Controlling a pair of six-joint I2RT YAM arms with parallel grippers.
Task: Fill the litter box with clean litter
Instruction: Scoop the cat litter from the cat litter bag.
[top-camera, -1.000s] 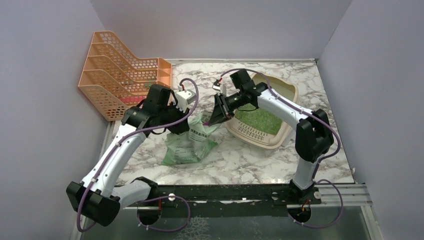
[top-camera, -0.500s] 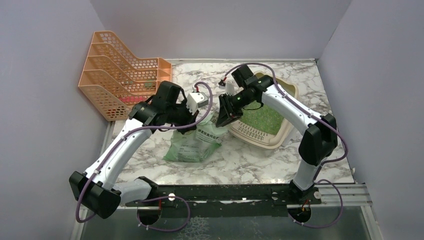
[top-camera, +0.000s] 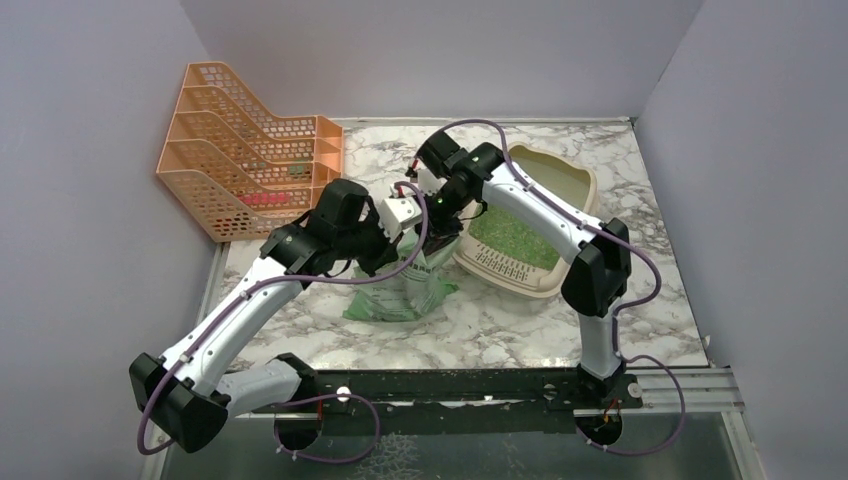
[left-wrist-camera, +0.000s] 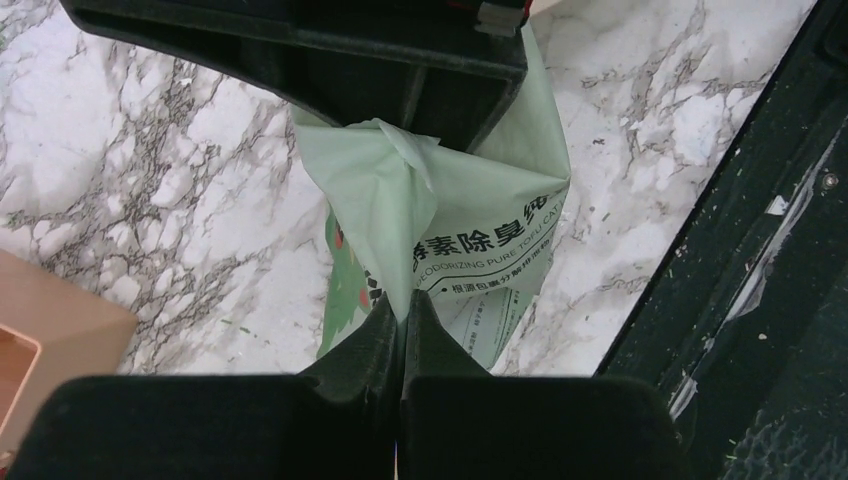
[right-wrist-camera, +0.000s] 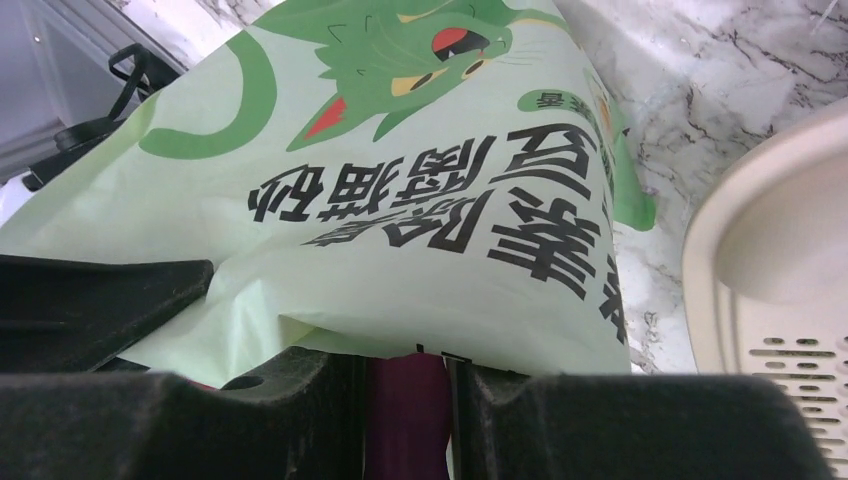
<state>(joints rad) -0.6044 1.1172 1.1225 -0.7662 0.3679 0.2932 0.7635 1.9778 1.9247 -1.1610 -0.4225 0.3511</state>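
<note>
The green litter bag (top-camera: 408, 288) stands bunched on the marble, left of the beige litter box (top-camera: 578, 182). Clean litter (top-camera: 512, 236) covers part of the box floor. My left gripper (top-camera: 402, 243) is shut on a fold of the bag's upper edge; in the left wrist view its tips (left-wrist-camera: 400, 305) pinch the pale film of the bag (left-wrist-camera: 470, 230). My right gripper (top-camera: 442, 226) hangs just beyond the bag top, partly open around a magenta object (right-wrist-camera: 405, 400), with the printed bag (right-wrist-camera: 400, 200) pressed against its fingers and the litter box (right-wrist-camera: 760, 260) to its right.
An orange mesh file rack (top-camera: 245, 150) stands at the back left against the wall. A dark rail (top-camera: 450, 385) runs along the table's near edge. Purple walls close in on three sides.
My left gripper shut on the bag's top edge and moved right, pulling the bag toward the box. The right arm turned its gripper at the bag top.
</note>
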